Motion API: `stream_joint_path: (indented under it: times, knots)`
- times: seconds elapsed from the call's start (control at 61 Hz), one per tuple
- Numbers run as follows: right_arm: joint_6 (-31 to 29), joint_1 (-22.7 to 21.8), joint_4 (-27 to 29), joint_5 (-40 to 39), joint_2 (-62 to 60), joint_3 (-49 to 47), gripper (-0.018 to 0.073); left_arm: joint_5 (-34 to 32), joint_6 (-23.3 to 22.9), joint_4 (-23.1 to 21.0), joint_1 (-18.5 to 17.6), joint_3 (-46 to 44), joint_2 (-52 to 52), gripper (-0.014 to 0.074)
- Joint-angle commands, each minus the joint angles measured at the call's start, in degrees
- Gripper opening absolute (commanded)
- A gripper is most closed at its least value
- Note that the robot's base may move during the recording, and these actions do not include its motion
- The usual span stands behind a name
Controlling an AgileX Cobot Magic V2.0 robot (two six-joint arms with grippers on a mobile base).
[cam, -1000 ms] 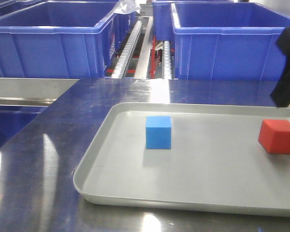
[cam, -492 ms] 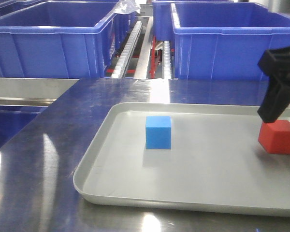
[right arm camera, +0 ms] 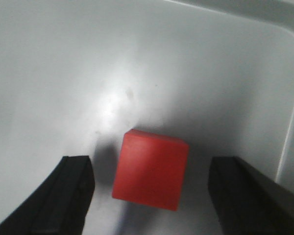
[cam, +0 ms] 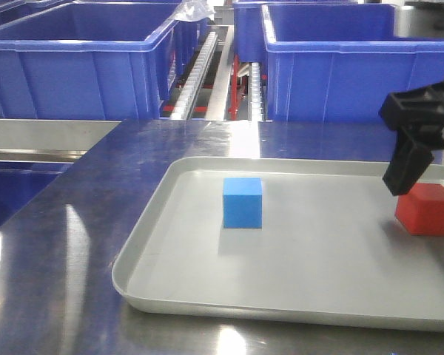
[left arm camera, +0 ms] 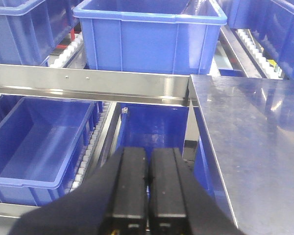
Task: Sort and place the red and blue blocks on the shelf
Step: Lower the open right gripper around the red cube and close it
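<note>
Red is what draws the eye: the red block (cam: 427, 208) sits flat on the pale grey tray (cam: 318, 259), close to its right-hand end. The right gripper (right arm camera: 149, 196) hangs straight above it with its jaws spread wide. One dark finger (right arm camera: 71, 196) stands off each flank of the cube, with bare tray showing between on both sides, so it grips nothing yet. That straddling stance looks deliberate to me. The opening is lined up across two opposite faces, so a plain descent and squeeze should catch the cube square rather than by a corner. The blue block (cam: 243, 202) rests well apart, towards the tray's middle, out of the way and apparently left for another turn. The left gripper (left arm camera: 148, 181) is pressed fully together, empty, and parked off the edge of the steel tabletop (left arm camera: 245, 127), over the lower bins. There it blocks neither the tray nor the path to the shelf (left arm camera: 88, 83). The shelf's big blue bins (cam: 74, 66) stand open just behind the table. I would judge the task barely begun, with both cubes unsorted.
</note>
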Motion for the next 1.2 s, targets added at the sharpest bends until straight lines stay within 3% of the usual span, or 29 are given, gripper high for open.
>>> stream_joint_path:
  times: [0.0,1.18]
  knots:
    - [-0.19,0.10,-0.68,-2.78,-0.90,-1.83,0.0593,-4.64,-0.14,-0.38,-0.08,2.42,-1.07,0.0135]
    - [-0.19,0.10,-0.68,-3.56,-0.14,-1.83,0.0593,-4.64,-0.14,-0.38,-0.08,2.42,-1.07,0.0135]
